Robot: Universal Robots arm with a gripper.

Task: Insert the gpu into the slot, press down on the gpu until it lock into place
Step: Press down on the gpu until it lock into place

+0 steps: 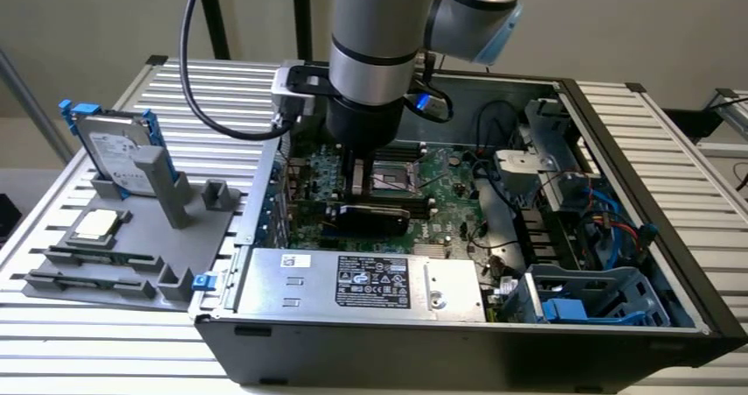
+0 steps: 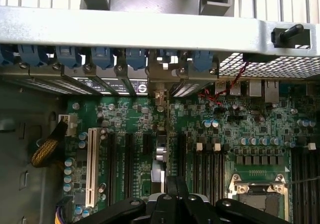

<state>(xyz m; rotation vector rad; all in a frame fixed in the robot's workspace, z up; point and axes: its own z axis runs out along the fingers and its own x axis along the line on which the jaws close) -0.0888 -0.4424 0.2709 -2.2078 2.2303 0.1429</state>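
So the gripper (image 1: 357, 181) is clenched, fingers pinched together with nothing between them, sitting right on top of the gpu (image 1: 368, 218). I can't tell if it's actually touching. The card is out in the middle of the green motherboard (image 1: 450, 180), between the CPU socket (image 2: 257, 196) and the silver power-supply box (image 1: 350, 281) that runs along the near edge of the case (image 1: 468, 351).

Here's what I'd worry about. The fingertips look to be near the middle of the card, but if they're even a bit off, a push could rock it so one end seats in the slot and the other rides up, and then it won't lock. The top edge is also thin (not much to land on), so closed fingers could slide off and jab the board parts beside it. The bracket end might also hang up at the rear edge of the case by the blue clips (image 2: 102, 57), which would make the card bind
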